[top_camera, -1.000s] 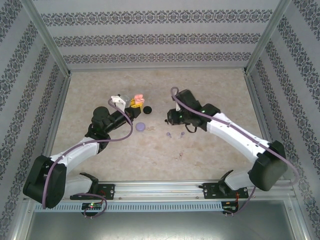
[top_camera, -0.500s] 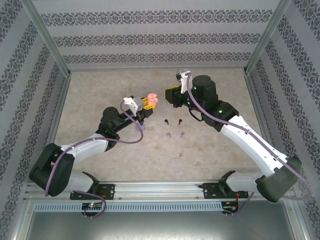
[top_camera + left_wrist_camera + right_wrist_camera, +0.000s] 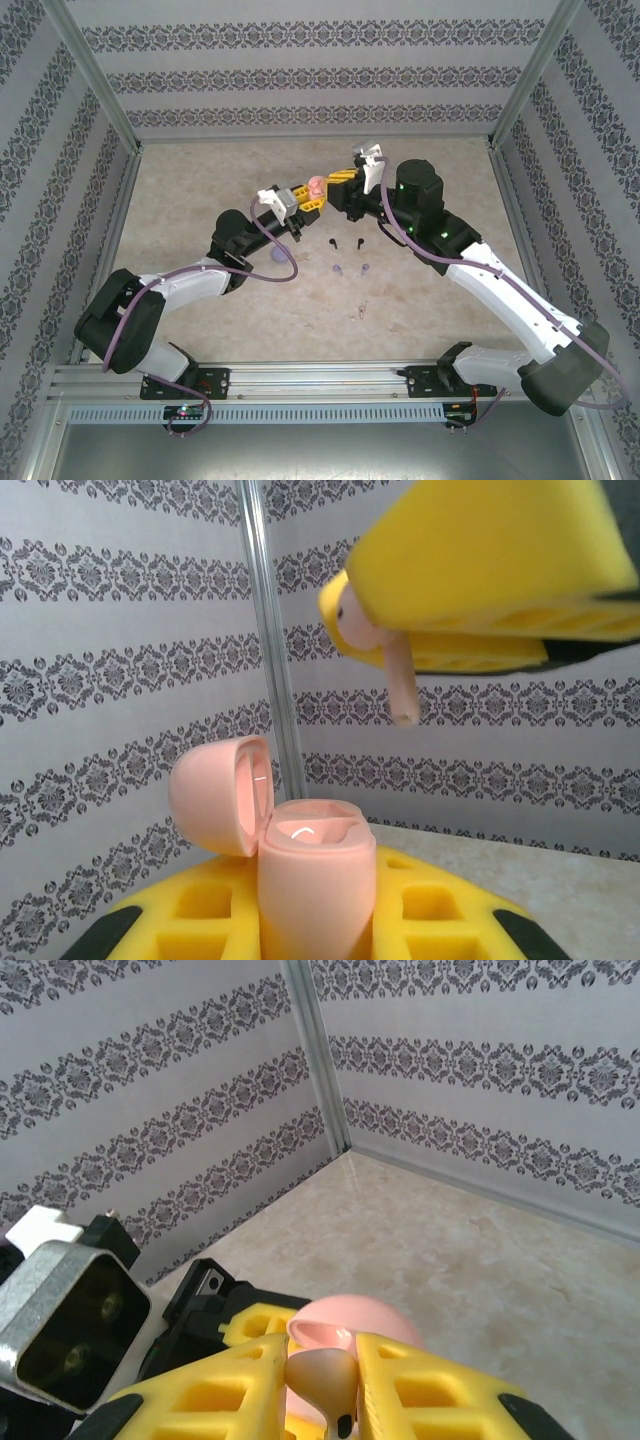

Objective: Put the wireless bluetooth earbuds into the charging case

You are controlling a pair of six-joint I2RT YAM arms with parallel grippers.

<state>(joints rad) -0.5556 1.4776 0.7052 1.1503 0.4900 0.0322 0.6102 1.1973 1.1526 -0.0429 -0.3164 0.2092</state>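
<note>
My left gripper is shut on an open pink charging case, held upright above the table, with its lid swung back to the left. My right gripper is shut on a pale pinkish earbud. That earbud hangs stem down just above and to the right of the case's open wells. On the table lie two black earbuds, two lilac earbuds and one more small pale earbud.
A lilac case lies on the table, partly under the left arm. The left wrist camera block sits close beside the right gripper's yellow fingers. Patterned walls enclose the table on three sides.
The left gripper carried the pink case up and to the right. The right gripper rose higher from above the black earbuds and now holds the pale earbud over the case.
</note>
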